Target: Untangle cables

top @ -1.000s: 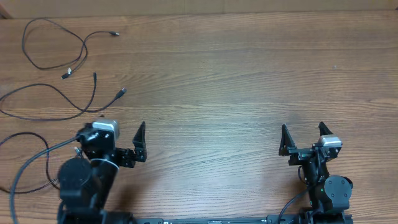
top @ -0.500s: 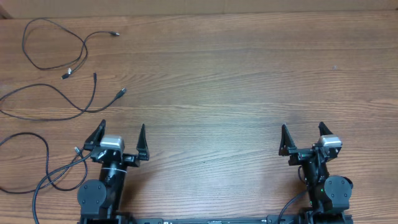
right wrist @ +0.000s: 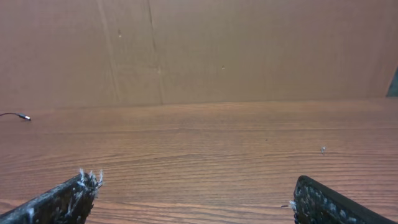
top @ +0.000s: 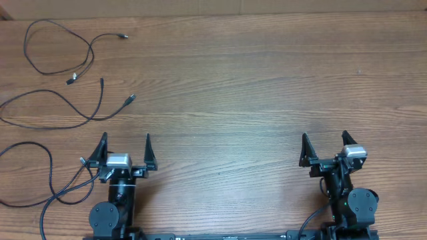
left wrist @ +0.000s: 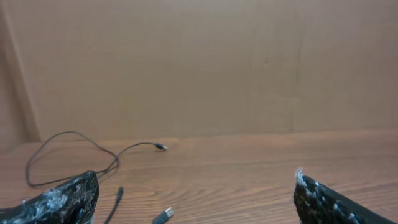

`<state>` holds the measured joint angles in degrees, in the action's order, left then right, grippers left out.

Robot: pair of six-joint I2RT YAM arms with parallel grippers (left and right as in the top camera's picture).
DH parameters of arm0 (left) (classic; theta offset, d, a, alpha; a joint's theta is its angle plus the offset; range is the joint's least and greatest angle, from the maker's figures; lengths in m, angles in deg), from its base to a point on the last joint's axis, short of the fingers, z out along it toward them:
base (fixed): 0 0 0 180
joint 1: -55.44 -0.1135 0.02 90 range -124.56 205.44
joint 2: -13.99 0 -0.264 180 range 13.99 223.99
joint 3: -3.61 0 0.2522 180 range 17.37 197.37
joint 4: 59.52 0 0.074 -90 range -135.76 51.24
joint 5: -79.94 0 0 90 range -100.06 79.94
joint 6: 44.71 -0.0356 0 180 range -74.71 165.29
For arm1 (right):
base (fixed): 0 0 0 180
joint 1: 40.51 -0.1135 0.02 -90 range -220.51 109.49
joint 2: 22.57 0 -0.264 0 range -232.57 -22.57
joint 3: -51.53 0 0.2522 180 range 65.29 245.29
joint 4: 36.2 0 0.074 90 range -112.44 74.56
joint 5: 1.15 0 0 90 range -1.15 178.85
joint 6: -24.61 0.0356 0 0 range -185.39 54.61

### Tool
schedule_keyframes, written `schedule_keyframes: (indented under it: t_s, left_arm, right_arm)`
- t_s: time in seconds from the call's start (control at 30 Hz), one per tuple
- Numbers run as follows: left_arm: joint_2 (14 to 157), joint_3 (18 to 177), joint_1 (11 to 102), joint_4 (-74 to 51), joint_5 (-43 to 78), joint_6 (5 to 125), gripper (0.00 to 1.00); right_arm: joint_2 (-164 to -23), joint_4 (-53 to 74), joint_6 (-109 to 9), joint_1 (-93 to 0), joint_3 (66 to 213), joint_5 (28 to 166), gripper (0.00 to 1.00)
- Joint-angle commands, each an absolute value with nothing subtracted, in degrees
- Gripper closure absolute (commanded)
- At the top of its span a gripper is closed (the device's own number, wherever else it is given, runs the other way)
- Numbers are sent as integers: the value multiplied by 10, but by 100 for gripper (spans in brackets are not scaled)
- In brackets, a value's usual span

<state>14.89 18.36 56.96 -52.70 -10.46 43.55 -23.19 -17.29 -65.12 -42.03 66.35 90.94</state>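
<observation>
Three thin black cables lie apart on the left of the wooden table. One loops at the far left corner (top: pixel 60 47), and it also shows in the left wrist view (left wrist: pixel 74 140). A second curves below it (top: pixel 67 110), with its plug end (left wrist: pixel 163 216) low in the left wrist view. A third (top: pixel 40 173) lies beside the left arm's base. My left gripper (top: pixel 125 143) is open and empty at the near left. My right gripper (top: pixel 324 144) is open and empty at the near right, far from the cables.
A brown cardboard wall (left wrist: pixel 217 62) stands along the table's far edge. A thicker black wire (top: pixel 310 223) runs from the right arm's base. A small speck (right wrist: pixel 323 149) lies on the wood in the right wrist view.
My left arm has swung from a turned, leftward pose to straight ahead, its open gripper now pointing at the far edge. The right arm and the cables have not moved.
</observation>
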Motion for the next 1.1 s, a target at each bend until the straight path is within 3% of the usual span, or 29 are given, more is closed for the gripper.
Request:
schedule_keyframes:
  t_s: [0.0,0.2,1.07]
  left_arm:
    - [141,176,572,-507,-169,425,0]
    - [141,176,572,-421,-182,427,1]
    - [142,177,572,-418,-158,468,0]
  right_arm:
    - [-227,-176,-647,-418,658,904,0]
    - [-227,-176,-647,-418,658,904,0]
    - [-227,-176,-647,-418,658,904,0]
